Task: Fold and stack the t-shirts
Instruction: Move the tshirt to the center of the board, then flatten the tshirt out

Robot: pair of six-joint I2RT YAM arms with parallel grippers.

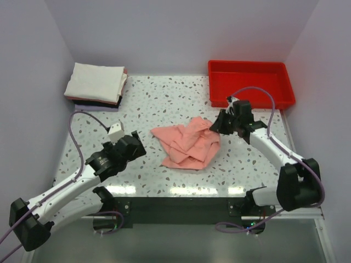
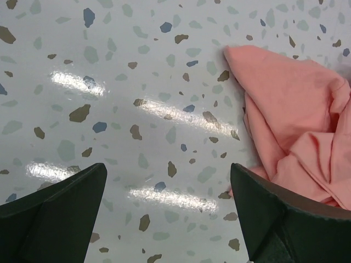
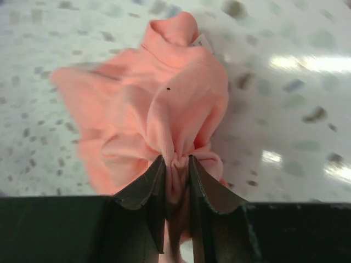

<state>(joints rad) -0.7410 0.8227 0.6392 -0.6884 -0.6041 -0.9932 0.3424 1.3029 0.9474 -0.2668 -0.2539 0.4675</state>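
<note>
Salmon-pink t-shirt [image 1: 187,143] lies crumpled near the middle of the desk [image 1: 164,98], unfolded, with loose pleats and overlapping flaps. From my overhead view its bulk spreads toward the near side, and one bunched corner rises on its right side.

My right pincer [image 3: 176,164] has that corner. Its jaws are drawn narrow on a gathered wad of pink fabric, which bulges out just above the fingertips. In the right wrist view the cloth fans away from the grip, and a small white neck label [image 3: 204,39] peeks out at the far edge of the bundle.

My left pincer [image 2: 167,175] hangs over bare speckled desk with its jaws spread wide and nothing between them. The shirt's left edge sits just beside its right finger; I can't tell whether they touch.

At the back left corner I see the folded stack [image 1: 96,87], a cream tee [image 1: 96,79] on top of a black tee [image 1: 90,102]. A red tray [image 1: 249,82] sits at the back right, well apart from the stack.
</note>
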